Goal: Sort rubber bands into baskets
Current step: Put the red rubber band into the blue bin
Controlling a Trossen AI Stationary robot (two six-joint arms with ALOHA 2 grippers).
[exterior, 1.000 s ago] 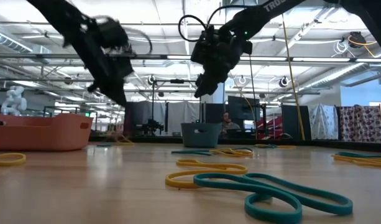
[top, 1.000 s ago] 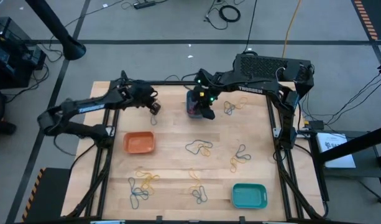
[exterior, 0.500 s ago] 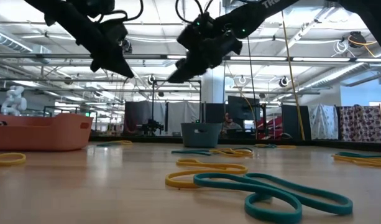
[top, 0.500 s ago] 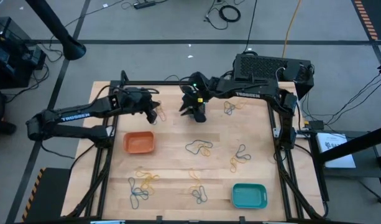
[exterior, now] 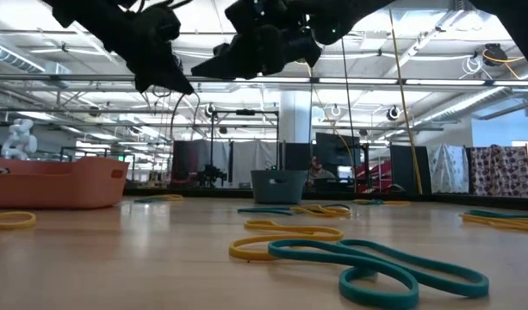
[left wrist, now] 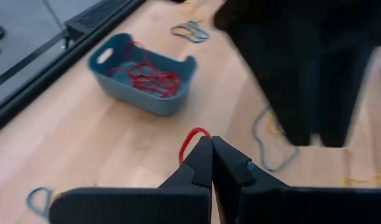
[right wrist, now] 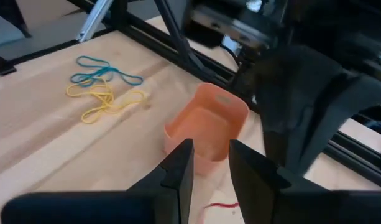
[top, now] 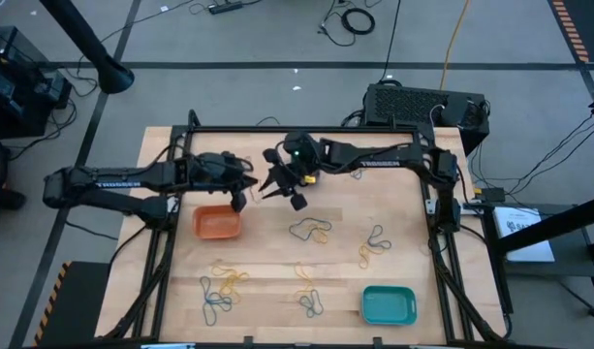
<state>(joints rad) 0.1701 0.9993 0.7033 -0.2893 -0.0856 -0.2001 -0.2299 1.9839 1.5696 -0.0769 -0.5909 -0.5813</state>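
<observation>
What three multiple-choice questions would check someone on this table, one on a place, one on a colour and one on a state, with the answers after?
1. Where do red rubber bands already lie?
A. in the orange basket
B. in the dark teal-blue basket
C. in the turquoise basket

2. What colour is the band in the left gripper?
A. red
B. yellow
C. blue

3. How do the right gripper fingers stand?
A. open
B. shut on a yellow band
C. shut on a basket rim

Answers:
1 B: the left wrist view shows a red tangle inside that basket.
2 A: a red loop sticks out from the closed fingertips.
3 A: the right wrist view shows a clear gap between the fingers.
</observation>
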